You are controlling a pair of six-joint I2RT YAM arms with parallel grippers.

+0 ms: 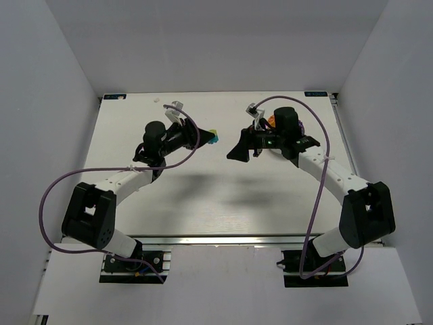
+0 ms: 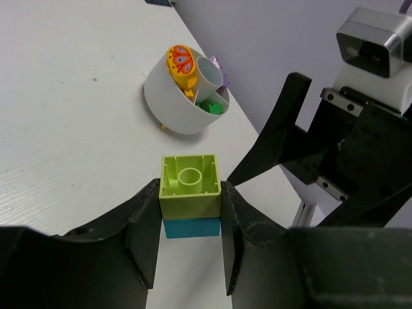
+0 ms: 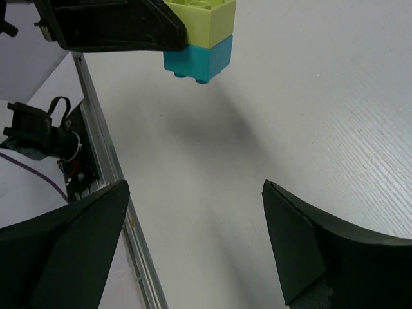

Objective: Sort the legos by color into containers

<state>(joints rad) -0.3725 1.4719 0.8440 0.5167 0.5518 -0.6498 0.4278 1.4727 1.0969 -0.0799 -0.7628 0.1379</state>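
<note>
My left gripper (image 1: 206, 137) is shut on a two-coloured lego stack (image 1: 213, 137), pale yellow-green on cyan, held above the table. In the left wrist view the gripper (image 2: 190, 203) clamps the yellow-green brick (image 2: 190, 190) by its sides, and the cyan brick (image 2: 190, 227) is under it. My right gripper (image 1: 237, 153) is open and empty, facing the stack from the right. The stack (image 3: 199, 38) is ahead of it (image 3: 196, 190). The round white bowl (image 2: 172, 106) with dividers holds orange (image 2: 181, 64), green (image 2: 211, 106) and purple (image 2: 219, 64) pieces. In the top view the right arm mostly hides it.
The right arm (image 2: 360, 148) looms close on the right of the left wrist view. An aluminium rail (image 3: 103, 141) runs along the table edge. White walls enclose the table on three sides.
</note>
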